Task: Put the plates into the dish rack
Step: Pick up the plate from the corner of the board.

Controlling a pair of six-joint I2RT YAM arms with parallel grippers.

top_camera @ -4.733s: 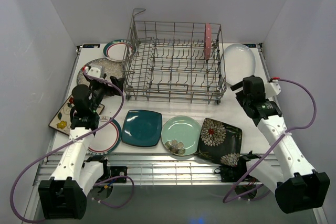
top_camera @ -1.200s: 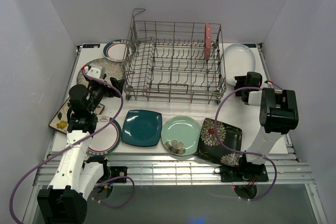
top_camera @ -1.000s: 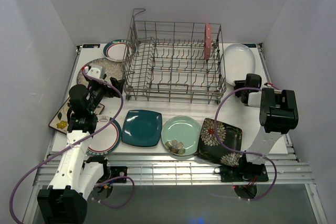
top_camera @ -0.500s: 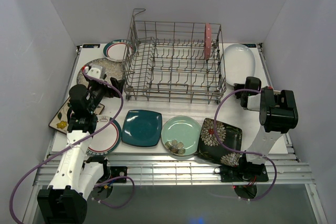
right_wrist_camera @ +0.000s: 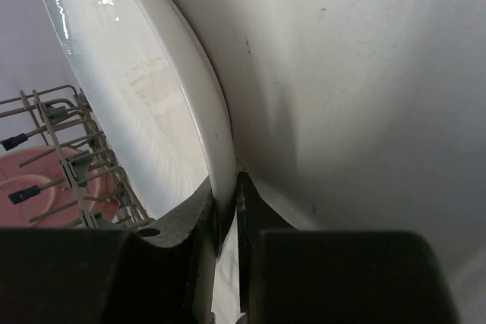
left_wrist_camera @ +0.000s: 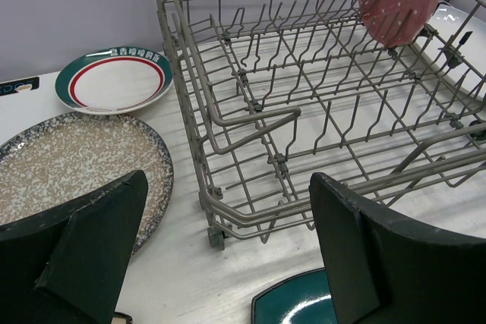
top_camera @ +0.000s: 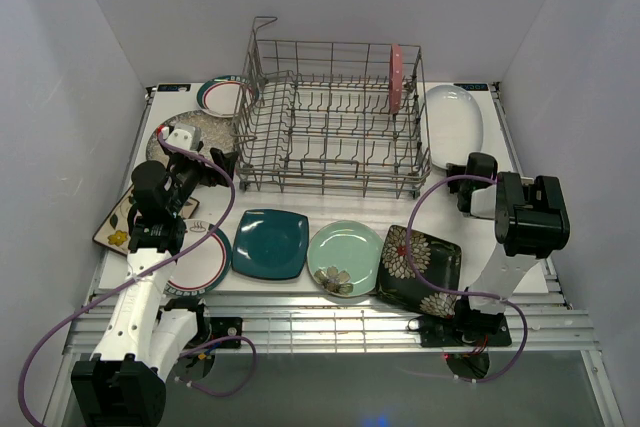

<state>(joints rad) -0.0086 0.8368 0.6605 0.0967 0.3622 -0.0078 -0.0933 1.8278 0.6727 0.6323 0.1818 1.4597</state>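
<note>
The white oval plate (top_camera: 452, 119) lies right of the dish rack (top_camera: 335, 45), and my right gripper (top_camera: 470, 175) is shut on its near rim. In the right wrist view that rim (right_wrist_camera: 209, 123) is pinched between the gripper's (right_wrist_camera: 226, 202) two black jaws. A pink plate (top_camera: 396, 77) stands upright in the rack's right end. My left gripper (left_wrist_camera: 228, 256) is open and holds nothing, high over the table in front of the rack's (left_wrist_camera: 250, 121) left corner. Teal square (top_camera: 270, 244), mint round (top_camera: 345, 257) and black floral (top_camera: 418, 267) plates lie in a row in front.
On the left lie a green-and-red-rimmed plate (top_camera: 222, 95), a speckled grey plate (top_camera: 190, 132), a cream flowered plate (top_camera: 118, 225) and a second rimmed plate (top_camera: 203, 265) partly under my left arm. Grey walls close in three sides. Purple cables loop beside both arms.
My right jaws have closed on the white oval plate's rim, and the plate has tipped slightly. The left arm has not moved.
</note>
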